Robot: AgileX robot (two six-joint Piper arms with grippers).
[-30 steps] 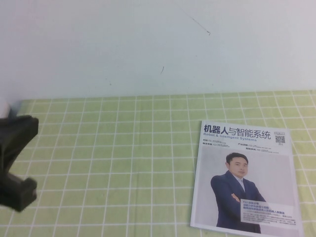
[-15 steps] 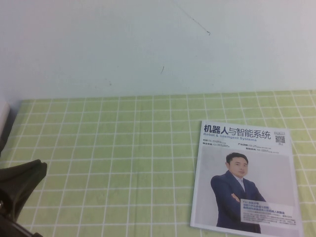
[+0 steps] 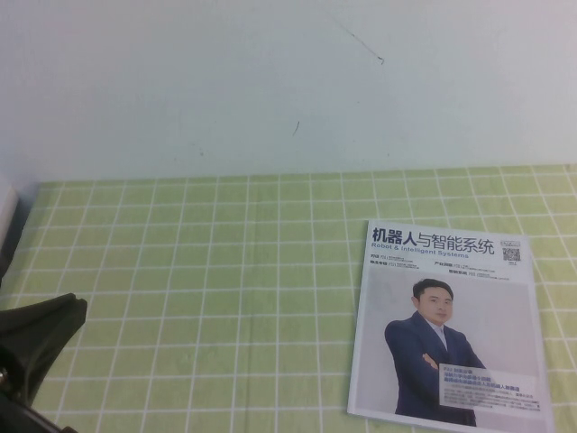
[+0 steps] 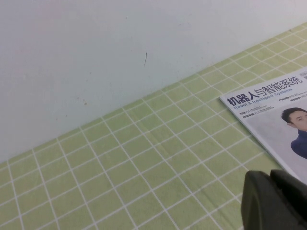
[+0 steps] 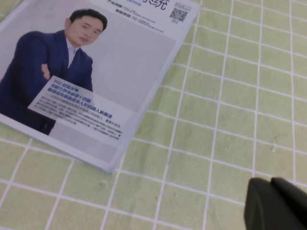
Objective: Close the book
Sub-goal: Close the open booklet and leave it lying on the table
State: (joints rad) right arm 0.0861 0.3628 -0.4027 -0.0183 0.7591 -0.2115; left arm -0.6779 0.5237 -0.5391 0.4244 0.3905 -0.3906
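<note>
The book (image 3: 451, 329) lies closed and flat on the green checked cloth (image 3: 198, 271), in the lower right of the high view. Its front cover faces up. The cover carries a title line along the top edge, a small square code at the top right corner, and a photograph of a man in a dark blue suit with folded arms. The book sits slightly askew to the grid of the cloth, and its lower edge is near the bottom edge of the frame. A pale wall (image 3: 270, 81) fills the upper part of the high view, behind the far edge of the cloth. The left gripper (image 4: 272, 203) appears as a dark shape in the lower left corner of the high view, well apart from the book and touching nothing. In the left wrist view its fingertips meet with only a thin seam between them, and nothing is held. The right gripper (image 5: 272, 205) is outside the high view. In the right wrist view its fingertips are likewise together and empty, above bare cloth near a corner of the book.
</note>
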